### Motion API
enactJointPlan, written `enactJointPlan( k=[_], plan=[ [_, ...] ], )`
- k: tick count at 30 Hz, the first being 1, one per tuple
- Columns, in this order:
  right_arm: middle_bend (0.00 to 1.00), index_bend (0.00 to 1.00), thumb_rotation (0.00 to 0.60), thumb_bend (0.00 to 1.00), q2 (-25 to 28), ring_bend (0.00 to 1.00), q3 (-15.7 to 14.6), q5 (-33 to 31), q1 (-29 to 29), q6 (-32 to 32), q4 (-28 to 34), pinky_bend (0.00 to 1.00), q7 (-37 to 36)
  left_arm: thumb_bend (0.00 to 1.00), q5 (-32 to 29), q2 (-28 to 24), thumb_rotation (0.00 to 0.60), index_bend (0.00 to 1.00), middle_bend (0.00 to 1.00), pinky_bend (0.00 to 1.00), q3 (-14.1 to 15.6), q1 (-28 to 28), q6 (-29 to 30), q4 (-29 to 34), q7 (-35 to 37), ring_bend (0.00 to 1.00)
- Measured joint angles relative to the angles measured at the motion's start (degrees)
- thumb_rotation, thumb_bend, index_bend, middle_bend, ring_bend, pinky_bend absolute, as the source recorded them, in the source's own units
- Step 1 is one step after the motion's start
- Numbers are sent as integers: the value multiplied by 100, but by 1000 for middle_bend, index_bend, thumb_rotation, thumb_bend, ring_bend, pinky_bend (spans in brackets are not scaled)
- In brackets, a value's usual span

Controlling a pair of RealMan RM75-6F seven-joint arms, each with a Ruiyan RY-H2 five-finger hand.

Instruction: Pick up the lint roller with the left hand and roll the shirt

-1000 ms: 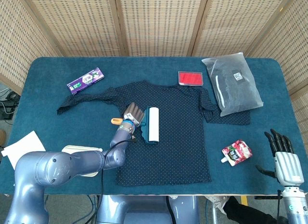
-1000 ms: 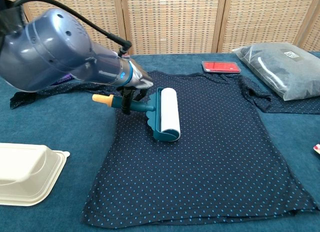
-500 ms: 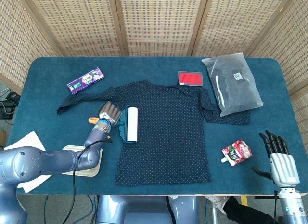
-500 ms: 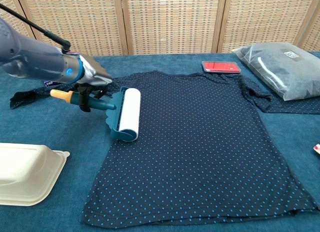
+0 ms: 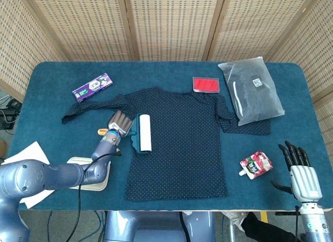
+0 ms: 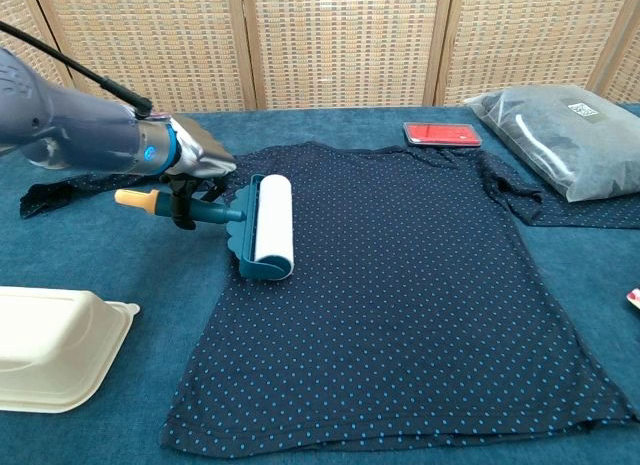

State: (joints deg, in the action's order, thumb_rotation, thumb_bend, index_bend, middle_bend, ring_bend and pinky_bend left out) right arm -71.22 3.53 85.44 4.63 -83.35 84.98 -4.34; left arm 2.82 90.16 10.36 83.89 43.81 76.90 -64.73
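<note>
We are mid-roll: our left hand (image 6: 195,163) grips the roller (image 6: 265,228), its drum on the shirt (image 6: 400,285) just right of the hand. Next, sweep right, pressing evenly.

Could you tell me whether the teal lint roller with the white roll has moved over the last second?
Yes. The teal lint roller with the white roll has travelled left, away from the red case, to the shirt's left edge.

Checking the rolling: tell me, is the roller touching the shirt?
Touching. Chest view shows the roller lying flat on the shirt, no gap beneath.
</note>
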Motion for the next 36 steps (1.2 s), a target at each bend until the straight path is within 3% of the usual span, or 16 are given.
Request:
enactJointPlan(
  k=[24,36],
  plan=[
    [0,0,600,130,26,0,18,-98,19,104,-69,0,-223,410,-1261,1321,600,871,915,662,-694,946,-313,-1220,-987,749],
    [0,0,600,129,31,0,-22,-22,7,68,-31,0,-174,410,-1234,1090,600,871,915,663,-711,872,-149,-925,-1034,749]
  ],
)
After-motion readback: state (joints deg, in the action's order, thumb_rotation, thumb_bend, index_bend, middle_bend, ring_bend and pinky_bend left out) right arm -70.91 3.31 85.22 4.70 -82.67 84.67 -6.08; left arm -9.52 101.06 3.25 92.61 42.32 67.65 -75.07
